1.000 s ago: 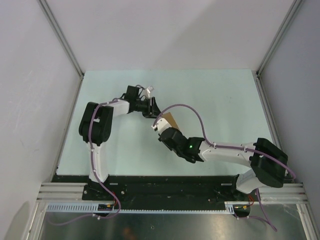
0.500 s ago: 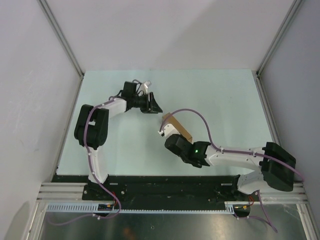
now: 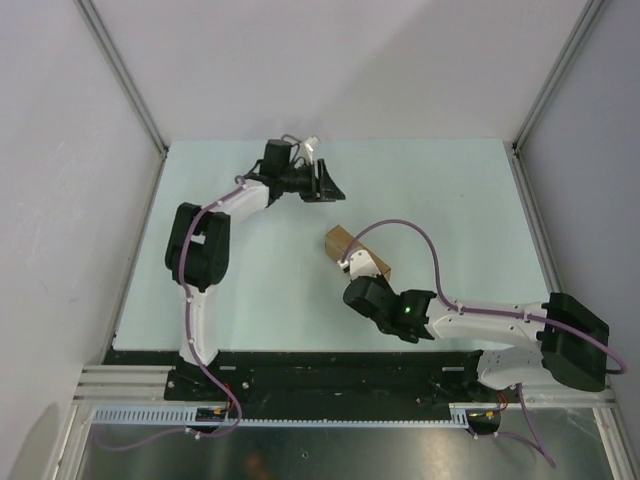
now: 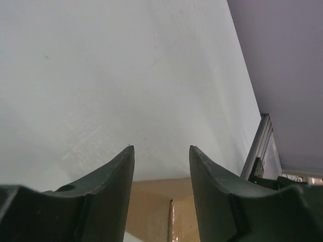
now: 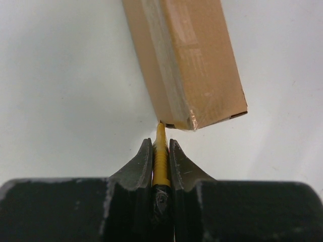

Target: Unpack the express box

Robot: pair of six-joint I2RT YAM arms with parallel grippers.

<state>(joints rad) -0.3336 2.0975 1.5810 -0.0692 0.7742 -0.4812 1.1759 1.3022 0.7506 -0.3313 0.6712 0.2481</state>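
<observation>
The right gripper [image 5: 160, 143] is pinched tight on a slim yellow knife [image 5: 160, 160]. The knife's tip reaches the near end of the express box [image 5: 186, 60], which lies flat on the table [image 5: 60, 75] just ahead of the fingertips. Farther off, the left gripper [image 4: 162, 148] hangs with its fingers well parted, holding nothing, and the box shows below them.

The express box [image 3: 337, 240] lies flat, the right arm's [image 3: 490, 318] jaws seemingly at its near end.
</observation>
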